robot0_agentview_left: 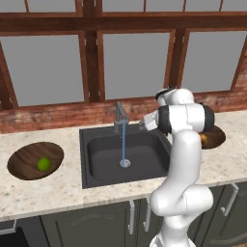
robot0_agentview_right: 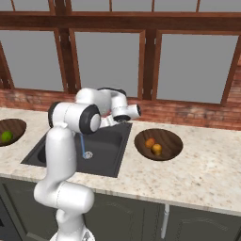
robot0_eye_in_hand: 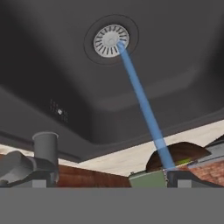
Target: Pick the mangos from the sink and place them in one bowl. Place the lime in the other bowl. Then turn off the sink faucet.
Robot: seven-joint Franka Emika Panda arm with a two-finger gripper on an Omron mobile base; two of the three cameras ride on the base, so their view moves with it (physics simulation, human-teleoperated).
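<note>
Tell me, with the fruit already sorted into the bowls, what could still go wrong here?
Water is running from the sink faucet into the sink, so the last step isn't done. The open gripper sits close by the faucet: it might bump the post or slip off the handle. The arm also swings near the bowl holding the mangos.

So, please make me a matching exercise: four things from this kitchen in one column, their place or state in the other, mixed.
Things:
1. small round green lime
2. two orange mangos
3. thin blue water stream
4. dark charcoal sink

Place or state:
a. falls onto the drain
b. in the right wooden bowl
c. holds no fruit
d. in the left wooden bowl

Pairs: 1-d, 2-b, 3-a, 4-c
</note>
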